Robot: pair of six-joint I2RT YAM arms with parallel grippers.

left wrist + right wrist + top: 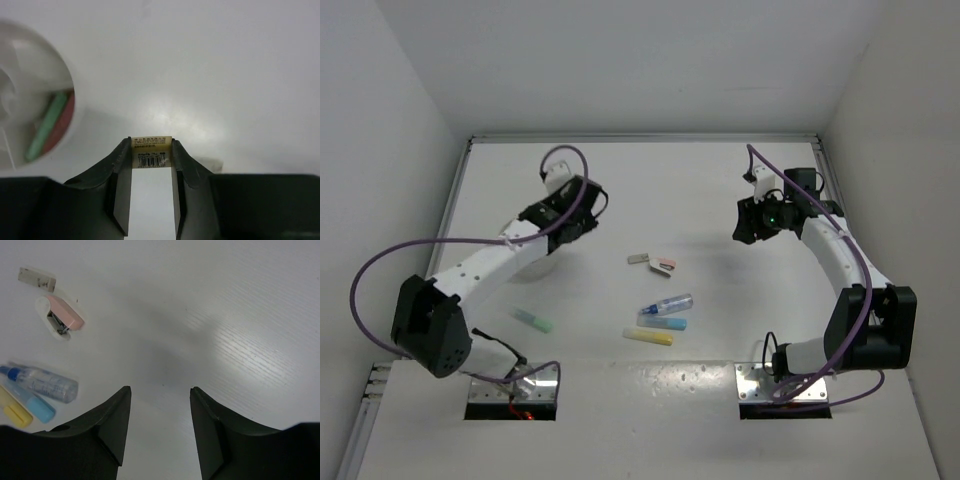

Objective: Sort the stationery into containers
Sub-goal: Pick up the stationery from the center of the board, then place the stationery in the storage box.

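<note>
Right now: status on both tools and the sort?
Left tool shut on small barcode-labelled piece beside white dish. Right tool open, empty. Yellow marker, clear tube unsorted. Nothing in the way.

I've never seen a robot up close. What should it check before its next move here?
1. Item held: ok. The left tool pinches a small labelled piece.
2. Left tool above the dish: not ok. The dish lies off to its side.
3. Room in the dish: cannot tell. One section holds a green marker and a pink marker; the rest is blurred.
4. Right tool out of the way: ok. It is open, empty and far from the dish.
5. Everything sorted: not ok. A tube, a yellow marker and more lie loose.
</note>
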